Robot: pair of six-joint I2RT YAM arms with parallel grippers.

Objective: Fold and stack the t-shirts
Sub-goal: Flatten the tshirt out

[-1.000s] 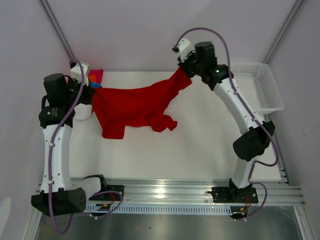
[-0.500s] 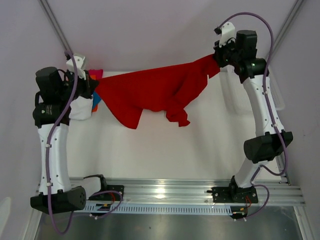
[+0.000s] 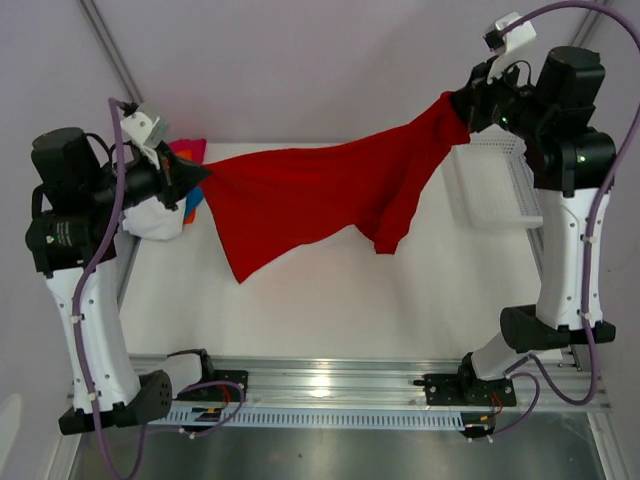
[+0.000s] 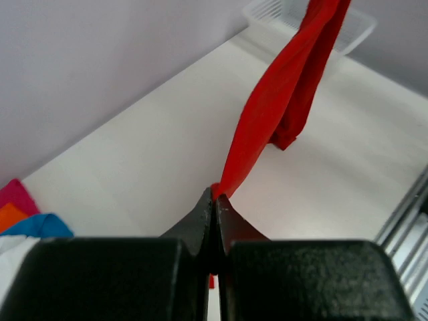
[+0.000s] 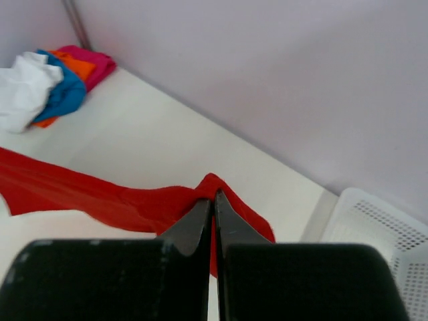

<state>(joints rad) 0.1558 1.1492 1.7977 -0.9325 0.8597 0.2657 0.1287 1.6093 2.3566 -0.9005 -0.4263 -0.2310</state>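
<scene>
The red t-shirt (image 3: pixel 320 195) is being held stretched above the counter (image 3: pixel 330 300). Its 9 o'clock end is being pinched by the closed left gripper (image 3: pixel 200 174), its 2 o'clock end by the closed right gripper (image 3: pixel 462 104).

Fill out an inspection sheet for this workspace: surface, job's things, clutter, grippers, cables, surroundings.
Surface: white table, no stains seen.
Job's things: red t-shirt stretched in the air between both arms; pile of other shirts, white, blue, orange and pink, in the far left corner.
Clutter: white mesh basket at the far right.
Grippers: left gripper and right gripper, jaws shut on opposite ends of the red t-shirt.
Cables: purple cables run along both arms, clear of the cloth.
Surroundings: pale walls; metal rail at the near edge.
</scene>
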